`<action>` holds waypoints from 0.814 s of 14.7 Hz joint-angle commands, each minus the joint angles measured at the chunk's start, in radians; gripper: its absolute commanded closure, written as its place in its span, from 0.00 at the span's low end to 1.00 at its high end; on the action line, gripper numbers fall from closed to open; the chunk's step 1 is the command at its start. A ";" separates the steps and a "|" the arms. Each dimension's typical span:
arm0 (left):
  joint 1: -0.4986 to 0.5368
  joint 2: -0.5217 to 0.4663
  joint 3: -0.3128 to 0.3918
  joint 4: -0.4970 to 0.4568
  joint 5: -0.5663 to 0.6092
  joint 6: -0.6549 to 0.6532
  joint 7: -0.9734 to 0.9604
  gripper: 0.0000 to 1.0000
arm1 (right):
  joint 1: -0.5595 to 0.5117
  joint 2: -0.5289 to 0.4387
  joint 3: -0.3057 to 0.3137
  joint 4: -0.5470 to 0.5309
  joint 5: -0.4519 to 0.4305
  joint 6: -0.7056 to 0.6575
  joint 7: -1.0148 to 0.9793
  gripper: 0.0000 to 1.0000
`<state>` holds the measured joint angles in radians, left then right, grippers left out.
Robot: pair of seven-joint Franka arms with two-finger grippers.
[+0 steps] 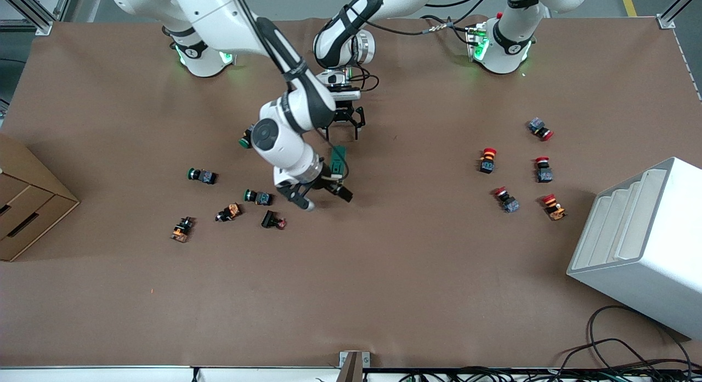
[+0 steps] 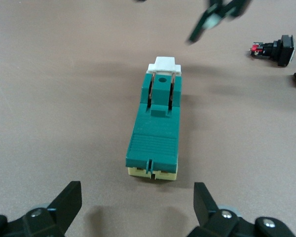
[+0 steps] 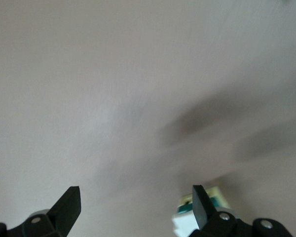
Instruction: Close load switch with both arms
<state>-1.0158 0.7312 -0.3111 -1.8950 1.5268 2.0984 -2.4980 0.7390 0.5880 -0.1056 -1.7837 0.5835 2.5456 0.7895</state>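
Fingers spread on both grippers (left [image 1: 342,131], right [image 1: 324,199]) flanking one load switch [image 1: 338,161].

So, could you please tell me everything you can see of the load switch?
The load switch is a long dark-green block, plastic by its look, on a cream base, with a white lever at one end held by two thin brown strips. It lies flat on the brown table, touched by nothing. The left gripper hangs open beside one end and the right gripper is open by the other. Green-capped buttons lie toward the right arm's end.
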 commanded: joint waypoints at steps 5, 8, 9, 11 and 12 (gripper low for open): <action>0.002 -0.081 0.001 -0.016 -0.141 0.002 0.123 0.00 | -0.122 -0.239 -0.143 0.012 -0.223 -0.511 -0.328 0.00; 0.003 -0.101 0.001 0.019 -0.233 0.002 0.203 0.00 | -0.145 -0.325 -0.244 0.027 -0.344 -0.703 -0.520 0.00; 0.003 -0.105 0.003 0.040 -0.264 0.002 0.231 0.00 | -0.147 -0.339 -0.278 0.047 -0.397 -0.764 -0.585 0.00; 0.014 -0.118 0.004 0.101 -0.371 0.002 0.310 0.00 | -0.148 -0.355 -0.354 0.101 -0.442 -0.888 -0.726 0.00; 0.019 -0.118 0.006 0.140 -0.431 0.002 0.361 0.00 | -0.148 -0.358 -0.393 0.131 -0.444 -0.937 -0.775 0.00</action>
<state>-1.0112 0.6277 -0.3083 -1.8158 1.1929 2.0983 -2.2326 0.5857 0.2448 -0.4450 -1.6968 0.1728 1.6921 0.1104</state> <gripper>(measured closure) 0.000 0.000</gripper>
